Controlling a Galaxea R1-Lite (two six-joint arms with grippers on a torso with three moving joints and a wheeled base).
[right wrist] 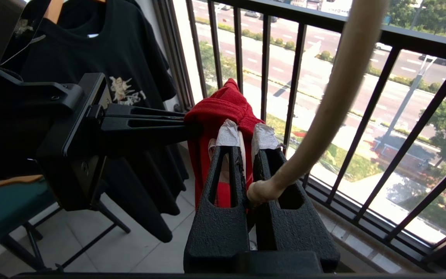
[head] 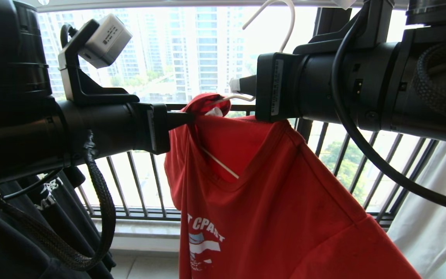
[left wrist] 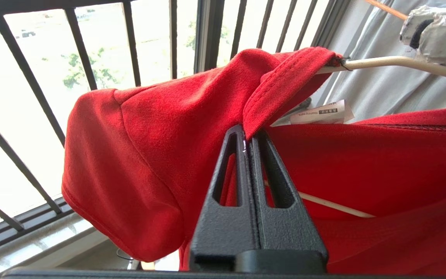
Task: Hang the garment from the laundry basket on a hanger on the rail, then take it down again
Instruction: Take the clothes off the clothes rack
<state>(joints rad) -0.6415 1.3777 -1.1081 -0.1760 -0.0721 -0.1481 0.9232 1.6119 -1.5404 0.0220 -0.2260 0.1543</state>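
Our left gripper (left wrist: 248, 141): pinched tight on the garment (head: 269, 186) collar (label just beyond). Our right gripper (right wrist: 246, 139): clamped on the hanger (right wrist: 335, 100) neck, garment draped directly below.

Black barred balcony railing (head: 138, 182), bright daylight, high-rise towers (head: 192, 46) beyond, pale tiled floor (right wrist: 130, 248).

hanger (head: 223, 164) is carrying the red garment (head: 285, 201): one shoulder is sitting over a wire arm, collar bunching near the neck. Tiled floor (right wrist: 122, 248) is bearing dark stand legs (right wrist: 91, 240).
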